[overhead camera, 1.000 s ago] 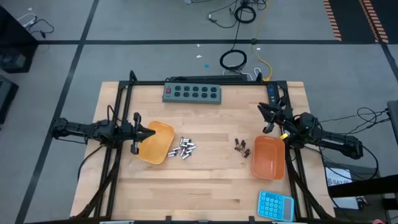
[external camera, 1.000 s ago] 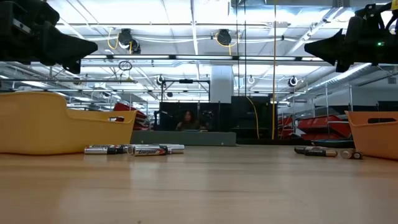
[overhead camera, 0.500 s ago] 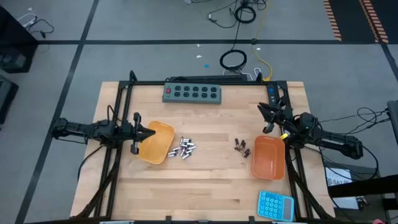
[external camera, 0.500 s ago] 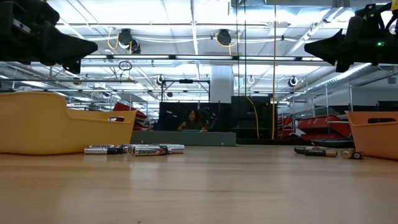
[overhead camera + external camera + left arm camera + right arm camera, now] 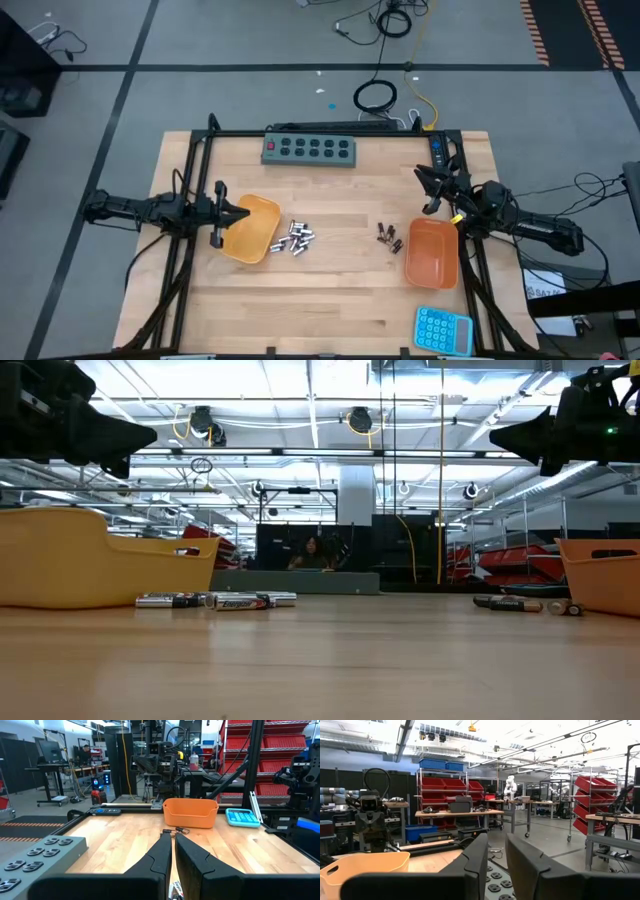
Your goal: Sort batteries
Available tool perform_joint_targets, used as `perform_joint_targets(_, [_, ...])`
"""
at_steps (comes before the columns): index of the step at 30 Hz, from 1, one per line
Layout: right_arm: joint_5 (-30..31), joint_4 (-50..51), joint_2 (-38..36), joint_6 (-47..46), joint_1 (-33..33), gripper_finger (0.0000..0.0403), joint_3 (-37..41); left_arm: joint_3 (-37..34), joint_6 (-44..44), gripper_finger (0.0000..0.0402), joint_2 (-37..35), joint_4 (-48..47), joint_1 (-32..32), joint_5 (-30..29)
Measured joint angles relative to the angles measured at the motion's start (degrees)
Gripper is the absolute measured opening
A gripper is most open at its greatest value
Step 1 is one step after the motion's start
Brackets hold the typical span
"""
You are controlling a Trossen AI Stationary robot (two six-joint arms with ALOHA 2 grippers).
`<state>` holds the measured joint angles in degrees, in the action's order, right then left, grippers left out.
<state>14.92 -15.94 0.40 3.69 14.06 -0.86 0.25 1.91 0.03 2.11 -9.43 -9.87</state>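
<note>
two idle arms, two trays, two piles of batteries

the wooden table [image 5: 330,300] carries everything, ringed by a dark frame. the left arm reaches in over the left edge and the right arm over the right edge, both raised off the surface.

a grey power strip [image 5: 309,149] lies along the far edge, near its middle. an orange tray [image 5: 250,228] sits towards the left edge, partly under the left arm's tip, and a second orange tray [image 5: 433,252] sits towards the right edge, just on the near side of the right arm. a light blue calculator [image 5: 442,329] lies by the near right corner.

the left gripper [image 5: 240,214] hovers above the left tray's rim, holding nothing; in its wrist view the fingers [image 5: 160,855] stand almost together, with only a thin slit between them. the right gripper [image 5: 424,177] hangs above bare wood near the right edge, on the far side of the right tray, also holding nothing; its fingers [image 5: 476,855] show a narrow gap.

the silver batteries [image 5: 297,237] lie in a loose heap on the wood just beside the left tray, towards the table's middle. the smaller dark batteries [image 5: 388,235] lie in a little cluster just beside the right tray, on its middle-facing side. the two piles are well apart. from table height both piles rest flat on the surface.
</note>
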Motion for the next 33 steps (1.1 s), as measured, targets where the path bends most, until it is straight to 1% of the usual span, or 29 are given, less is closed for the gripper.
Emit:
perform_joint_targets(29, [0.00, 0.02, -0.02, 0.02, 0.00, 0.0059, 0.00, -0.01, 0.00, 0.0033, 0.00, 0.00, -0.01, 0.01])
perform_joint_targets(33, [0.02, -0.41, 0.00, 1.56, 0.00, 0.0059, 0.00, -0.02, 0.00, 0.0033, 0.00, 0.00, 0.00, 0.01])
